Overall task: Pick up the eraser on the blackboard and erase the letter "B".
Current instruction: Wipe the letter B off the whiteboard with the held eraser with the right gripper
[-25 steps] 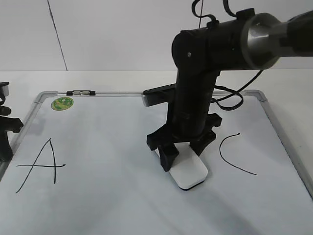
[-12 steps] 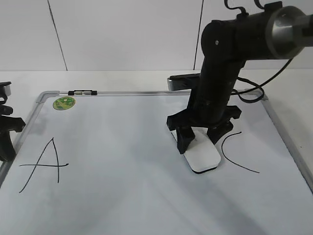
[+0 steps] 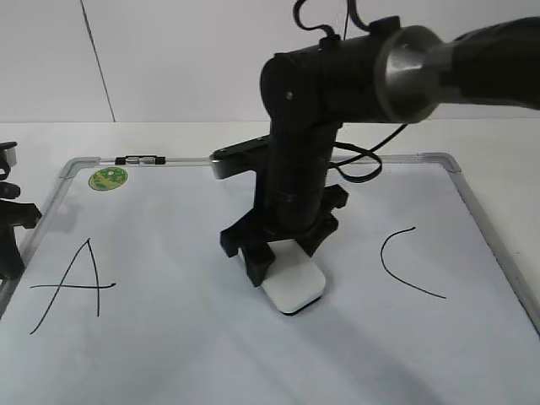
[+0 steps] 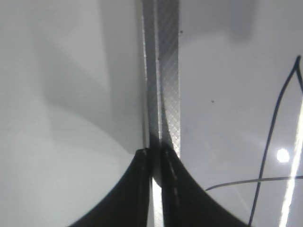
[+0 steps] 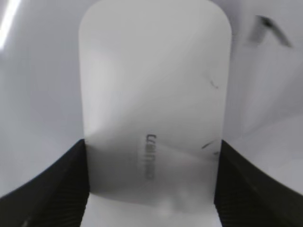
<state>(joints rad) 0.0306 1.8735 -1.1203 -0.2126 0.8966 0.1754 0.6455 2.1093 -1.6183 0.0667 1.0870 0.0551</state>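
My right gripper (image 3: 283, 260) is shut on the white eraser (image 3: 295, 291) and presses it flat on the blackboard (image 3: 169, 236), midway between the letters A and C. In the right wrist view the eraser (image 5: 151, 94) fills the space between the black fingers (image 5: 61, 184), grey print up, gripper (image 5: 151, 179). No letter "B" shows. A dark smudge (image 5: 270, 26) lies on the board beyond the eraser. My left gripper (image 3: 10, 240) is shut at the board's left frame (image 4: 161, 71), its tips (image 4: 155, 156) over the frame.
A hand-drawn A (image 3: 72, 287) is at the left and a C (image 3: 405, 261) at the right. A green sticker (image 3: 108, 177) and a marker pen (image 3: 142, 159) sit at the board's top left. The right arm looms over the board's middle.
The right gripper slid the eraser right to beside the C, then back left across the board's middle. The left gripper has not moved.
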